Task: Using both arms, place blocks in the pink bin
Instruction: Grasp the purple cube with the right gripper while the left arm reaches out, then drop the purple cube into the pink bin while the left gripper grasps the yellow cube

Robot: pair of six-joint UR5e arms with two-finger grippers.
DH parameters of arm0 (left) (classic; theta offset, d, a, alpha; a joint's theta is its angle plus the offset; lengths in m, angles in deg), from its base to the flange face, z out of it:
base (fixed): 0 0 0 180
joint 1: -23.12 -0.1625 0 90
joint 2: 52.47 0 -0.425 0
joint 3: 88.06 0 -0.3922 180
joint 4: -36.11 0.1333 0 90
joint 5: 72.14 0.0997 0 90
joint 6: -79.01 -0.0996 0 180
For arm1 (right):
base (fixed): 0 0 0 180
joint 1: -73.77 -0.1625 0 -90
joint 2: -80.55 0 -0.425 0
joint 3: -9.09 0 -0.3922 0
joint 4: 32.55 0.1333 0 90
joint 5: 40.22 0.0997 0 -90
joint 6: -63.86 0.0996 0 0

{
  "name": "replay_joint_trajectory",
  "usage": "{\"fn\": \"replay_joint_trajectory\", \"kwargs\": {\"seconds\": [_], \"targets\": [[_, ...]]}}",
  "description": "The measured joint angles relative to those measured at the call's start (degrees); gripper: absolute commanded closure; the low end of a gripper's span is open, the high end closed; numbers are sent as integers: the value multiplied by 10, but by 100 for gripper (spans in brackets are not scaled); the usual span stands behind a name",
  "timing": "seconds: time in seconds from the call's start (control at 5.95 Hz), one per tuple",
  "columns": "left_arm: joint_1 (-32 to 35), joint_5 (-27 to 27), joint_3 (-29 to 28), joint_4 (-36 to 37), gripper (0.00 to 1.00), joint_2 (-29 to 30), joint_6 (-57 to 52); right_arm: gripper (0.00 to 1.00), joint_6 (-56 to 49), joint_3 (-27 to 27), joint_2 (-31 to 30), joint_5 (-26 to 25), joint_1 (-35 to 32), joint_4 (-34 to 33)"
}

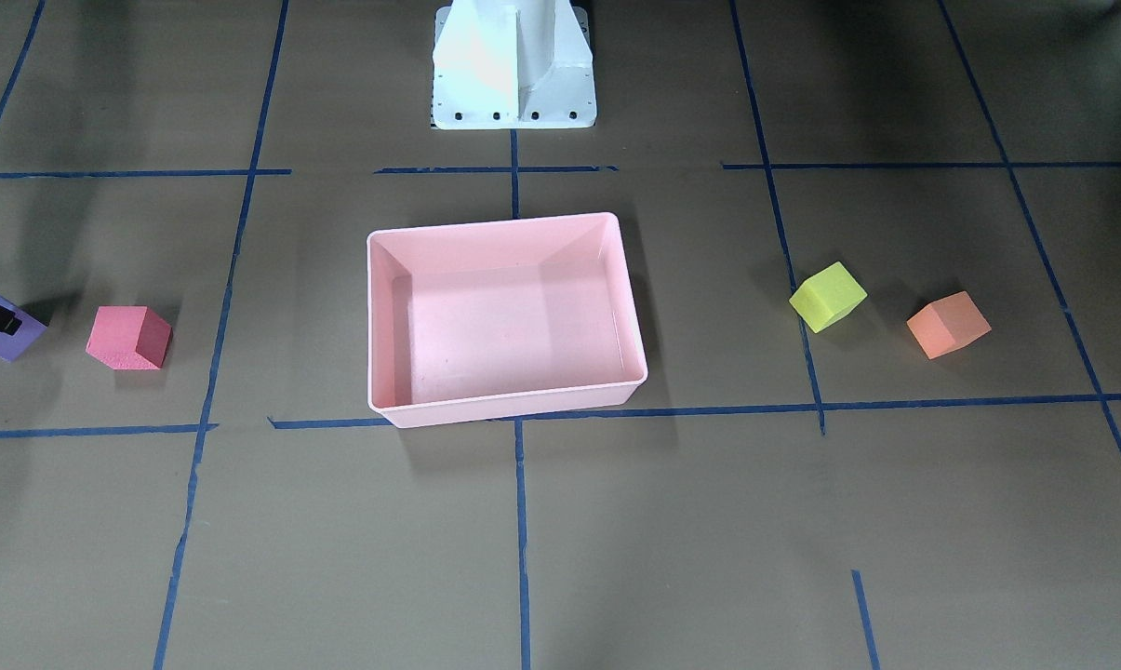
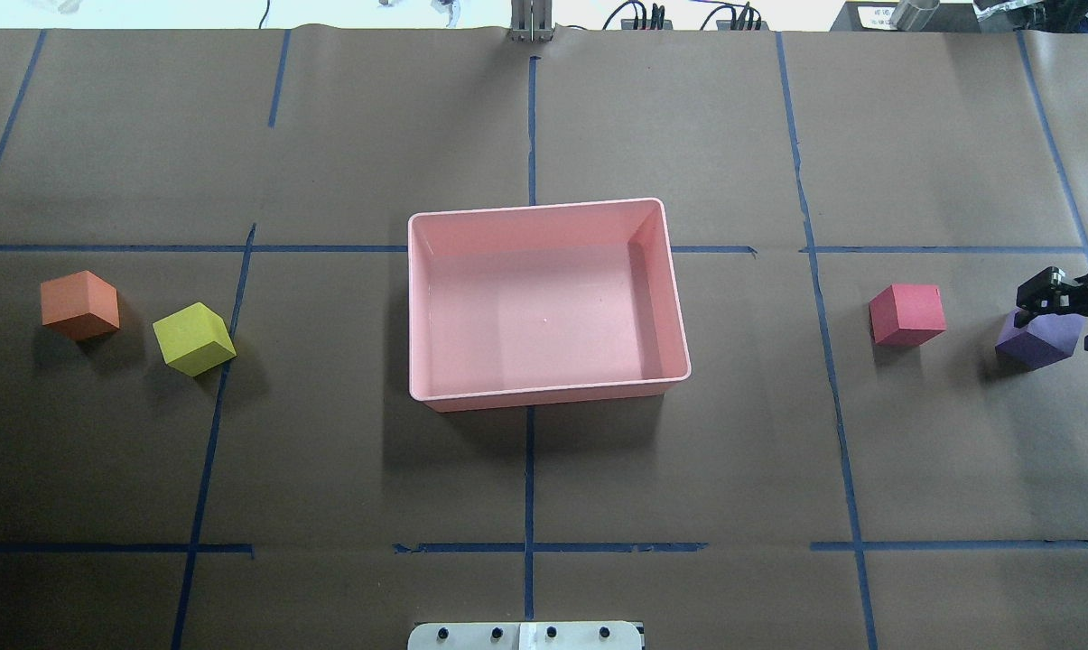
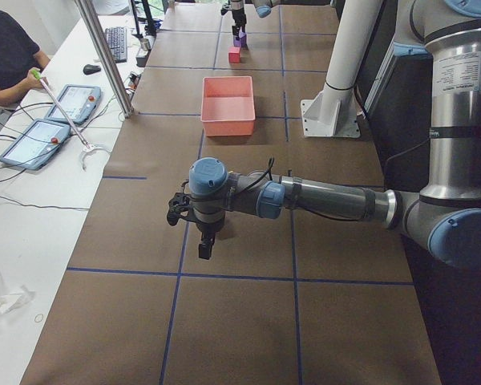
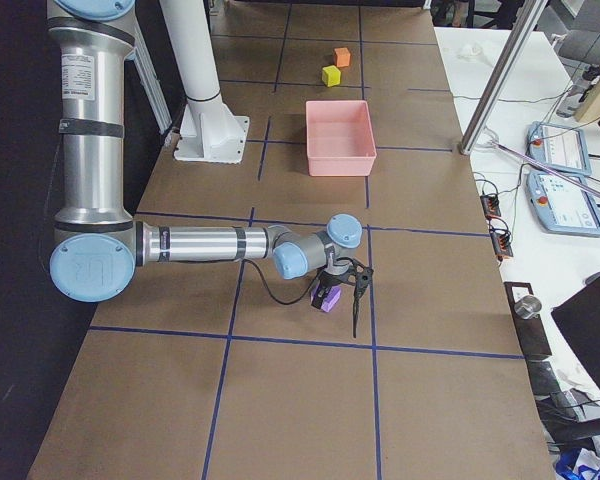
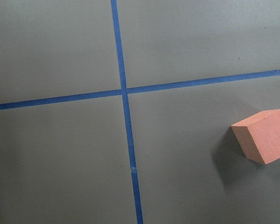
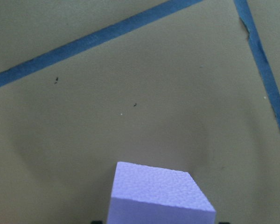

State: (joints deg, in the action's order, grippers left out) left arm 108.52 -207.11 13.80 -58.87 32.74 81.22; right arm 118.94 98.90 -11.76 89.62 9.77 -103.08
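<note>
The right claw (image 2: 1069,318) is released, its jaws straddling the small purple foam cube (image 2: 1036,341) on the tabletop (image 2: 544,506), well to the robot's right of the empty shallow light-pink plastic bin (image 2: 413,307). The left claw (image 3: 191,228) is open; the orange foam cube (image 5: 263,137) lies offset from it.

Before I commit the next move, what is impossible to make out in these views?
1. Whether the right gripper will grip the small purple foam cube: its jaws are still open.
2. Small orange foam cube: the left wrist view's right edge clips it.
</note>
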Motion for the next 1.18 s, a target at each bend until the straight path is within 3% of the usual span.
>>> {"fn": "replay_joint_trajectory", "kwargs": {"seconds": [0.34, 0.84, 1.18], "targets": [[-75, 2, -5, -65, 0, 7, 104, 98, 14, 20, 9, -6, 0, 0], [-199, 5, 4, -153, 0, 44, 422, 97, 28, 143, 47, -3, -2, -10], [-281, 13, 3, -192, 0, 84, 630, 96, 125, 208, 98, 4, 21, -14]]}}
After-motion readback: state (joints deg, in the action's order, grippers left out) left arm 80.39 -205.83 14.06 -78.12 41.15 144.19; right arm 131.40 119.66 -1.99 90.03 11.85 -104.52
